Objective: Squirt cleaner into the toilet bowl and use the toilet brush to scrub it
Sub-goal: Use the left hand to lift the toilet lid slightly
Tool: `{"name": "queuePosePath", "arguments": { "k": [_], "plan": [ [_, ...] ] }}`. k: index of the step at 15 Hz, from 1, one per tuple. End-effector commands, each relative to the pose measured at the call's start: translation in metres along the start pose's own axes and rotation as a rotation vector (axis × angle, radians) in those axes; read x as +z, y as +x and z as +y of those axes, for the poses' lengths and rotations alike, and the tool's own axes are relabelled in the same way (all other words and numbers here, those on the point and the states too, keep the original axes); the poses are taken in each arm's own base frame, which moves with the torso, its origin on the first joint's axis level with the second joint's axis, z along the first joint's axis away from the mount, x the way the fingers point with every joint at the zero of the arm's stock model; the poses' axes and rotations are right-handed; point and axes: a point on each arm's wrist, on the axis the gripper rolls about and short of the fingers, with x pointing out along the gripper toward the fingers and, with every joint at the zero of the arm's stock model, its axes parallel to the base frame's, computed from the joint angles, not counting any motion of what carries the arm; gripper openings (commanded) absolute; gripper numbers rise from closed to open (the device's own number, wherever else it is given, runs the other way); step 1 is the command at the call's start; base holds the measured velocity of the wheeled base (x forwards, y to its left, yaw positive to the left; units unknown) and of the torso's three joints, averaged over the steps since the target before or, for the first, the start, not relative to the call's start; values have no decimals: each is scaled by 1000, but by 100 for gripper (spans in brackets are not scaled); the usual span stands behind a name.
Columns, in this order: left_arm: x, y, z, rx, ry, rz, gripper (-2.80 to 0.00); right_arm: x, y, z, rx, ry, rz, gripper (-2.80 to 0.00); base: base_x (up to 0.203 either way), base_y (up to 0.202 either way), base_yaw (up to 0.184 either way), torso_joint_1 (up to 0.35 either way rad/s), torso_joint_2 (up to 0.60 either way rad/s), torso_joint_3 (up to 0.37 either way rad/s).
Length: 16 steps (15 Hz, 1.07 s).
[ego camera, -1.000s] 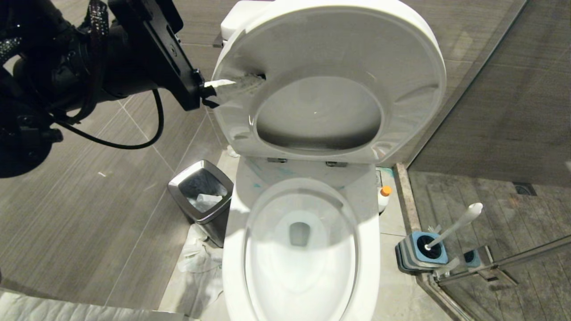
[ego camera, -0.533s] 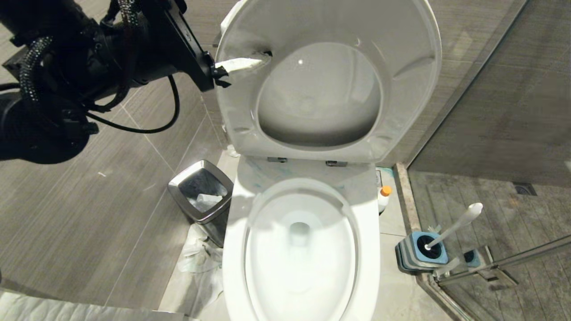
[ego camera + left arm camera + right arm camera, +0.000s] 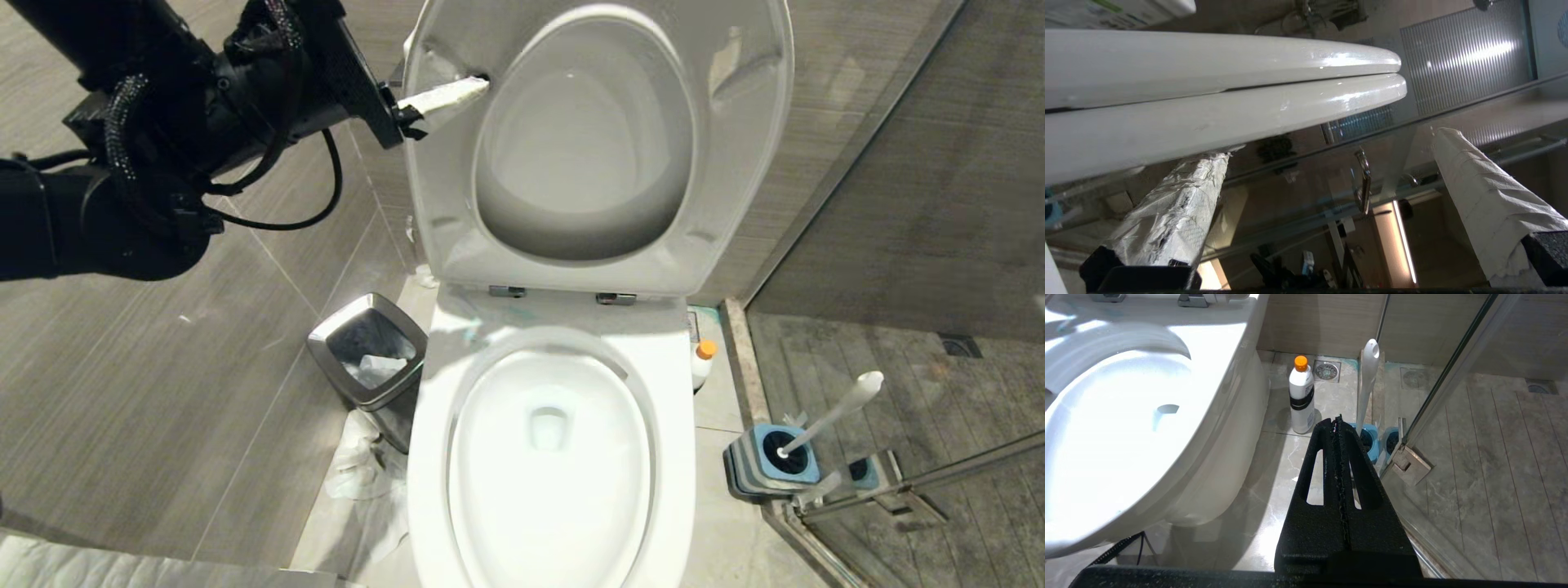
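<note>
- The left gripper [image 3: 445,96], at the far left, has its cloth-wrapped fingers [image 3: 1171,216] spread wide; one finger presses under the edge of the raised seat and lid [image 3: 600,147], the other stands free.
- Against a second ago, the seat and lid have tipped further back toward the wall, and the arm has moved forward with them. The shadow that lay over the toilet bowl [image 3: 678,457] has mostly drawn back, and the basin is lit.
- I take this to mean the opening step is nearly finished. Squirting and scrubbing are not yet begun.
- A chrome-rimmed bin [image 3: 369,347] stands on the floor just left of the bowl, with crumpled paper [image 3: 359,478] nearer the camera.
- The bowl sits in the middle, with faint blue smears on the ledge by the hinges.
- The cleaner bottle [image 3: 1301,396], orange-capped, stands untouched on the floor just right of the bowl.
- The toilet brush [image 3: 833,412] leans in its blue holder [image 3: 771,461], further right, by the glass shower door [image 3: 922,474].
- The right gripper [image 3: 1337,420] is held well short of the bottle, fingers pressed together and holding nothing.
- The floor is grey tile, the walls grey.
</note>
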Motion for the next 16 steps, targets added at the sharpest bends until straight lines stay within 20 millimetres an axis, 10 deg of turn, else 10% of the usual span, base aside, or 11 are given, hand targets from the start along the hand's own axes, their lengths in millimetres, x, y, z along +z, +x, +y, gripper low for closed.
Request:
{"name": "queuePosePath", "arguments": {
  "k": [1, 16],
  "plan": [
    [6, 2, 15, 9, -7, -10, 0, -7, 2, 0, -2, 0, 25, -280, 0, 0, 0, 0, 0, 0],
    [31, -30, 112, 86, 242, -94, 0, -7, 2, 0, -2, 0, 25, -280, 0, 0, 0, 0, 0, 0]
  ]
}}
